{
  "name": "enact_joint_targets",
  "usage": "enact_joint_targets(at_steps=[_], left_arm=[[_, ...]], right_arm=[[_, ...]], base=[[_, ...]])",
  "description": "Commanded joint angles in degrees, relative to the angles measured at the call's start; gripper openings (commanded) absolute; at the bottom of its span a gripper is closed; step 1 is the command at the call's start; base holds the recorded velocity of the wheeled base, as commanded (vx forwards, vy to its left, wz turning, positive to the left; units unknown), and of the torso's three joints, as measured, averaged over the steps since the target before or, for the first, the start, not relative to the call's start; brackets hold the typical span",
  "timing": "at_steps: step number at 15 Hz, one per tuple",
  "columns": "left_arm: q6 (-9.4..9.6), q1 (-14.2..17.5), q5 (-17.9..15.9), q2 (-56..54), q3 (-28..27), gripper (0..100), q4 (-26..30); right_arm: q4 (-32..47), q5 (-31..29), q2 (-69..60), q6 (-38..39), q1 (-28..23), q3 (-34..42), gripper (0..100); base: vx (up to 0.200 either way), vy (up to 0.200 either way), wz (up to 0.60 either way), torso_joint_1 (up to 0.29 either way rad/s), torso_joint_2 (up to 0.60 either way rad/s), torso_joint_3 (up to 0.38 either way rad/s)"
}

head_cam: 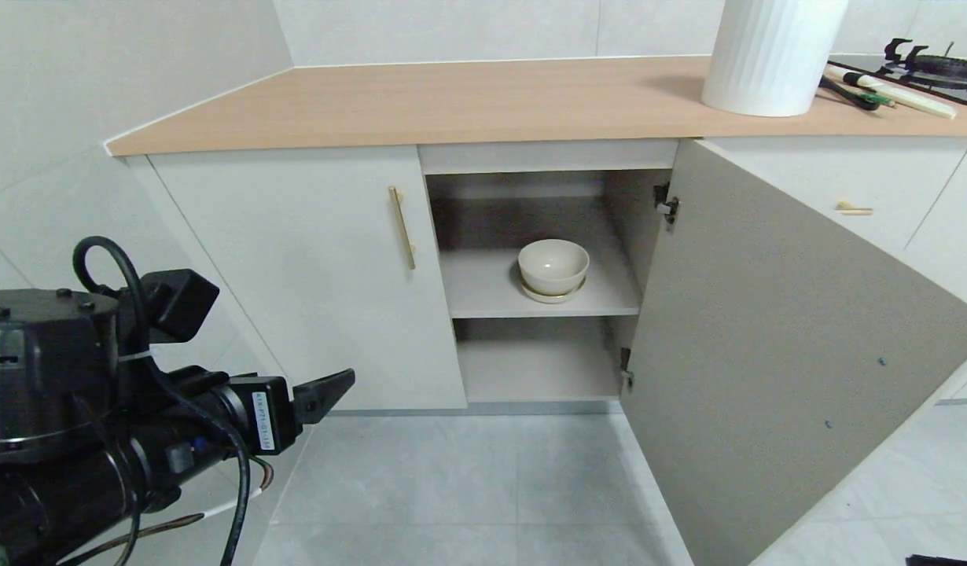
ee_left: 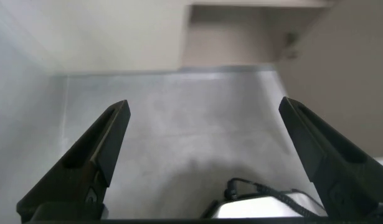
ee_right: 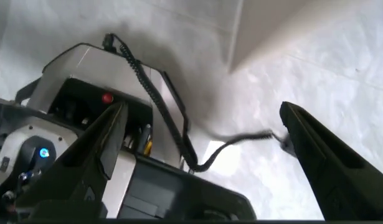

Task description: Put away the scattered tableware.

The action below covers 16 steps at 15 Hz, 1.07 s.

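bowl [head_cam: 553, 266] sits on saucer [head_cam: 552, 299], upper cabinet shelf [head_cam: 483, 295], door [head_cam: 766, 338] open; left jaws, right jaws both spread wide, empty.

The bowl [head_cam: 553, 266] and the plate [head_cam: 552, 296] are showing plain cream, and the open door [head_cam: 766, 330] is showing flat grey-beige on its inner face. The countertop [head_cam: 452, 102] is displaying light wood grain, the closed door [head_cam: 310, 267] plain white with a brass-gold handle [head_cam: 402, 228], the container [head_cam: 770, 55] white vertical ribbing, the floor tiles [head_cam: 468, 487] pale, faintly marbled grey.
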Motion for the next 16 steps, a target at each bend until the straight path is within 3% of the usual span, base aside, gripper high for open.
enact_joint_targets(at_steps=[1,3,7,9,16], left_arm=[[-0.04,0.11,0.03,0.1,0.04,100,0.05],[-0.04,0.11,0.03,0.1,0.04,100,0.05],[-0.04,0.11,0.03,0.1,0.04,100,0.05],[-0.04,0.11,0.03,0.1,0.04,100,0.05],[-0.04,0.11,0.03,0.1,0.04,100,0.05]], right_arm=[[2.4,-0.58,-2.1,-0.05,-0.55,-2.79,100],[3.37,-1.11,-1.05,-0.05,-5.74,-4.55,100],[-5.86,-1.02,5.81,0.12,-20.59,-4.37,100],[-6.3,-1.02,6.34,-0.05,-23.67,-4.81,100],[-7.36,-3.04,9.24,-0.23,-27.45,-4.81,100]], base=[[0.0,0.0,0.0,0.0,0.0,0.0],[0.0,0.0,0.0,0.0,0.0,0.0],[0.0,0.0,0.0,0.0,0.0,0.0],[0.0,0.0,0.0,0.0,0.0,0.0],[0.0,0.0,0.0,0.0,0.0,0.0]])
